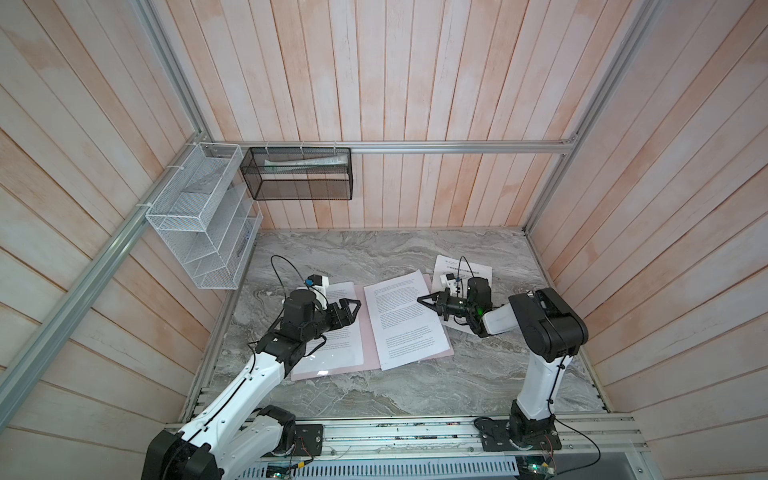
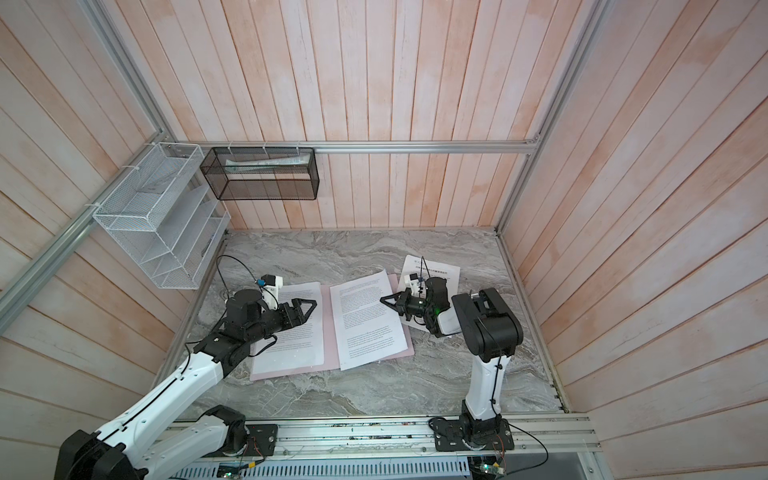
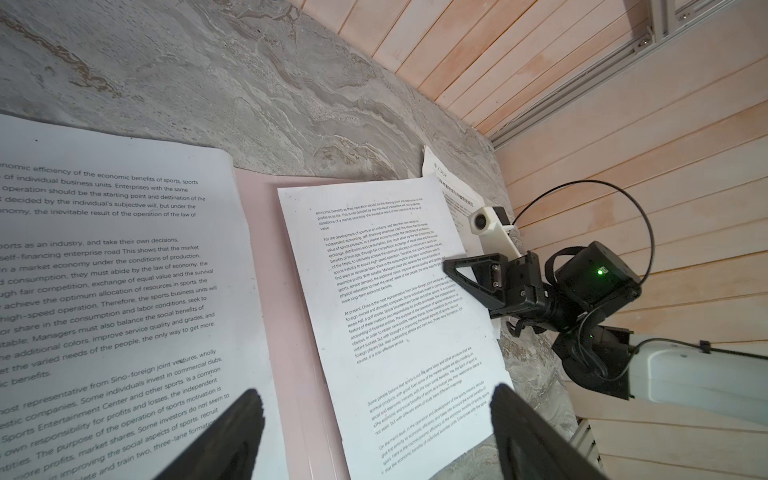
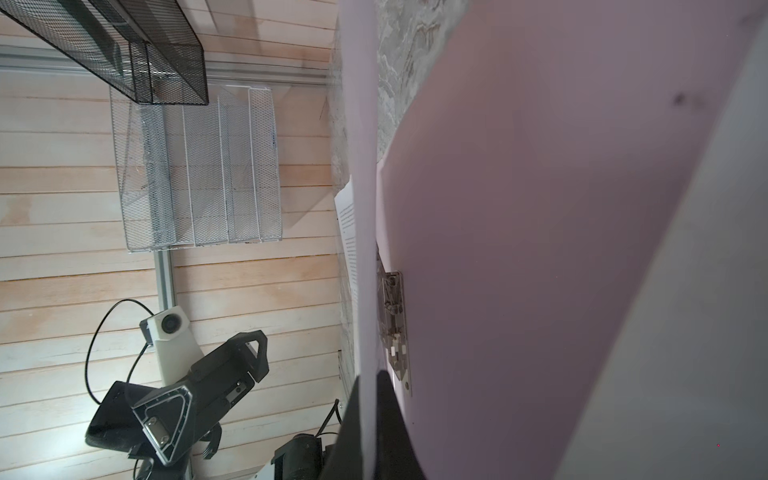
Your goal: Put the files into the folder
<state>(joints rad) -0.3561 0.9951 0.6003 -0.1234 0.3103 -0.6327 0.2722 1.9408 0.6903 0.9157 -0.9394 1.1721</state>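
The pink folder [image 1: 371,353] lies open on the marble table in both top views. One printed file sheet [image 1: 336,345] rests on its left cover. A second sheet [image 1: 405,320] lies skewed over the right cover. My right gripper [image 1: 419,299] is shut on that sheet's right edge; in the right wrist view the paper [image 4: 361,208] runs between the jaws [image 4: 370,374], lifted off the pink cover [image 4: 540,208] and the silver clip [image 4: 395,328]. My left gripper [image 1: 353,311] hovers open above the left sheet, holding nothing [image 3: 376,392]. A headed sheet [image 1: 478,270] lies under the right arm.
A white wire-mesh rack [image 1: 199,232] hangs on the left wall and a black mesh basket [image 1: 297,172] with rolled papers hangs on the back rail. Wooden walls close in three sides. The aluminium base rail [image 1: 415,432] runs along the table's front.
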